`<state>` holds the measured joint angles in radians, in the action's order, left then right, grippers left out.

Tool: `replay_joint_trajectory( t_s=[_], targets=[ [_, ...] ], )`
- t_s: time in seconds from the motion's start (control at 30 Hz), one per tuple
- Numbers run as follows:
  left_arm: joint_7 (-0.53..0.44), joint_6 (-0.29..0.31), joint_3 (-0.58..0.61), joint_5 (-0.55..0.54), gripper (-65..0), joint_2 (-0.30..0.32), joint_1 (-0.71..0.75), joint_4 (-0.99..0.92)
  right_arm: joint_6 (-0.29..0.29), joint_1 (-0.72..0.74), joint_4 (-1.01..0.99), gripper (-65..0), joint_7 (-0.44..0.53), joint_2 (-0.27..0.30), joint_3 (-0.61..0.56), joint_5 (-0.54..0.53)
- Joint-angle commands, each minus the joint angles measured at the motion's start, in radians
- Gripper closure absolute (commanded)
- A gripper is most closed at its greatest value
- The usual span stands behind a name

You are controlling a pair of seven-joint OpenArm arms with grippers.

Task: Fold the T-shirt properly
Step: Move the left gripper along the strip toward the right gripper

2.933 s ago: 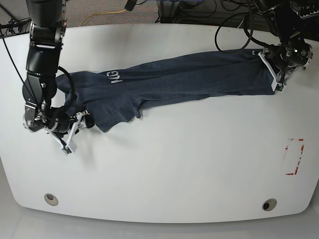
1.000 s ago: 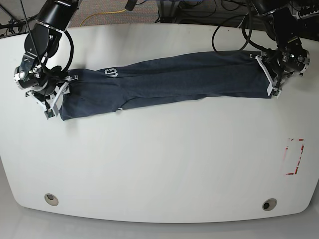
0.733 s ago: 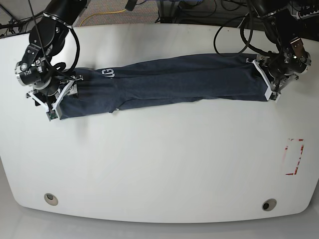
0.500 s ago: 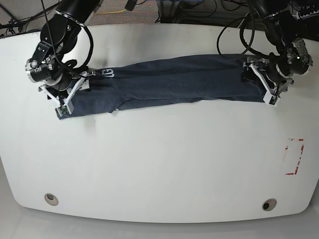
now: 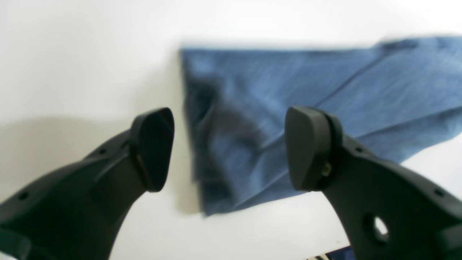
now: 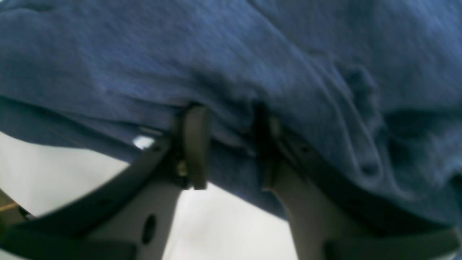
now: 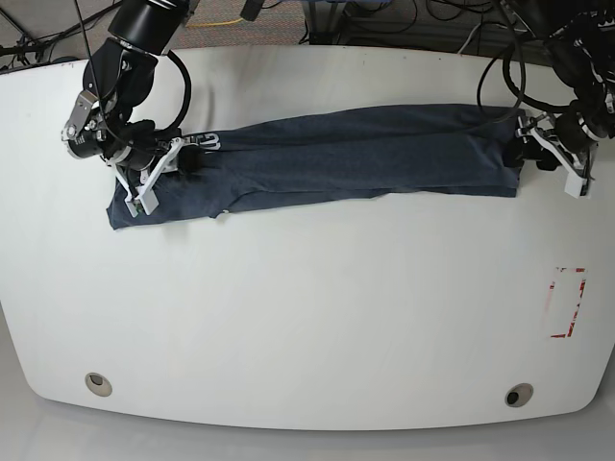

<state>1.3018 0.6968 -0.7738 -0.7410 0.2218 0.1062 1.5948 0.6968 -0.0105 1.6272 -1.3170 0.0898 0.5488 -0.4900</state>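
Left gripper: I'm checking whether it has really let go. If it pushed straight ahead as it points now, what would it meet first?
Probably the T-shirt: the left gripper is open, with the shirt's end edge lying between its fingertips, though depth is unclear.

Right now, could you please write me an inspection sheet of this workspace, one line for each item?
Surface: white rounded table, bare in front; two round holes near its front edge.
Job's things: dark navy blue cotton T-shirt, lying as a long narrow band across the table, white lettering near its one end.
Clutter: red and white rectangular mark on the table.
Grippers: left gripper open, its jaws wide apart above the T-shirt's end; right gripper with cloth bunched between its jaws.
Cables: black cables at both arms, more behind the table.
Surroundings: carpet floor behind the table with a yellow cable.
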Motion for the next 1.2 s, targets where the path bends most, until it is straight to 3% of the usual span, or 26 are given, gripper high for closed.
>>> replay_joint_trajectory(
  t_s=[0.0, 0.33, 0.7, 0.8, 0.87, 0.93, 1.07, 1.17],
  targets=[
    [-0.012, 0.001, -0.016, -0.024, -43.9, 0.024, -0.016, -0.047, 0.001, 0.017, -0.017, -17.3, 0.009, 0.031, 0.004, -0.012],
    [-0.018, 0.001, 0.000, -0.022, -43.9, 0.032, -0.013, -0.159, 0.001, 0.011, -0.031, -16.8, 0.009, 0.038, 0.006, -0.019],
    [-0.018, 0.001, 0.135, -0.027, -42.2, 0.029, -0.016, -0.225, 0.001, -0.003, -0.002, -16.8, 0.009, 0.035, 0.006, -0.019],
    [-0.018, 0.001, 0.132, -0.027, -30.3, 0.026, -0.016, -0.224, 0.001, -0.004, 0.000, -16.6, 0.009, 0.037, 0.006, -0.019],
    [-0.037, 0.001, 0.132, -0.025, -13.8, 0.026, -0.016, -0.222, 0.001, -0.004, 0.000, -16.5, 0.009, 0.038, 0.006, -0.014],
    [-0.058, 0.001, 0.132, -0.027, -4.7, 0.026, -0.016, -0.213, 0.001, -0.004, 0.000, -15.4, 0.009, 0.038, 0.006, -0.012],
    [-0.075, 0.001, 0.127, -0.028, -3.9, 0.026, -0.006, -0.109, 0.001, -0.004, -0.009, 0.0, 0.009, 0.038, 0.006, -0.011],
    [-0.052, 0.001, 0.133, -0.028, -3.8, 0.023, 0.014, 0.028, 0.001, -0.004, -0.009, 0.0, 0.011, 0.038, 0.006, -0.011]
  ],
)
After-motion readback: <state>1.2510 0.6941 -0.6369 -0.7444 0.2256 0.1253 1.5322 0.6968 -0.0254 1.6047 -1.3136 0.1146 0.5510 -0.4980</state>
